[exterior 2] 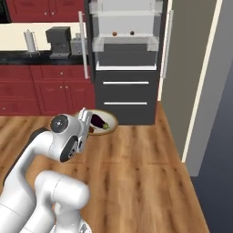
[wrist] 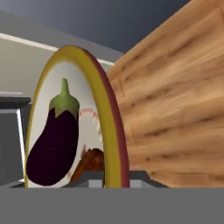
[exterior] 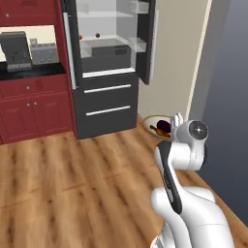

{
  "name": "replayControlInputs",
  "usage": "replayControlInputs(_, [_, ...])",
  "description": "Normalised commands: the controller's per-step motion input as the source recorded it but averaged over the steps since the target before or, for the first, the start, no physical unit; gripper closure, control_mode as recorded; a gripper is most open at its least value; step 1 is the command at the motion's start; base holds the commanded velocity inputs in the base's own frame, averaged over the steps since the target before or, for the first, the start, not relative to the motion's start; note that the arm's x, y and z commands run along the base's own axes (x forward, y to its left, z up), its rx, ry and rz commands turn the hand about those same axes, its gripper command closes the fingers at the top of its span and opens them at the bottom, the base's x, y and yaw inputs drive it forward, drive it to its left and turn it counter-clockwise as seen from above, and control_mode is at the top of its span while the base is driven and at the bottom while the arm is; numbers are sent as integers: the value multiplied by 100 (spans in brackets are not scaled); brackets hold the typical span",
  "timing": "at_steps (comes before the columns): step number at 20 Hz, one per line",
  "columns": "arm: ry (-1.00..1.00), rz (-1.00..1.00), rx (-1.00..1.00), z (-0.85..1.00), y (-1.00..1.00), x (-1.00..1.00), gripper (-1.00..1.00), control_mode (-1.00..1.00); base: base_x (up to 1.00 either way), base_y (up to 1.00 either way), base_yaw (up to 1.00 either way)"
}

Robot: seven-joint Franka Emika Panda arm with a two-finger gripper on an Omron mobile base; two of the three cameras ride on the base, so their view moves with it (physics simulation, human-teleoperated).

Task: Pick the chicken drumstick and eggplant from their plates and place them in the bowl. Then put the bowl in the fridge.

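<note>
Wood-plank kitchen floor, tall dark grey fridge [exterior 2: 125, 59] standing open ahead. Tool [wrist: 114, 179] is clamped on the rim of the round tan-rimmed bowl [exterior 2: 110, 123], carried above the floor. Dark purple eggplant [wrist: 54, 142] and golden-brown chicken drumstick [wrist: 89, 162] lie inside. Loading appears done; shelving the bowl remains.

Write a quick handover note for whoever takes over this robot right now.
Gripper: shut on the bowl's rim, carrying it above the wood floor.
Bowl: holds the eggplant and the chicken drumstick.
Fridge: ahead, upper doors open, shelves in view.
Done: both foods are in the bowl and the bowl is picked up.
Left: set the bowl on a fridge shelf and release it.
</note>
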Motion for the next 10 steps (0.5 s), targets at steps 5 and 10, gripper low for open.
replayControlInputs(5, [0, 0, 0, 0, 0, 0, 100, 100, 87, -12, 18])
replayControlInputs(10, [0, 0, 0, 0, 0, 0, 100, 100, 81, -30, 8])
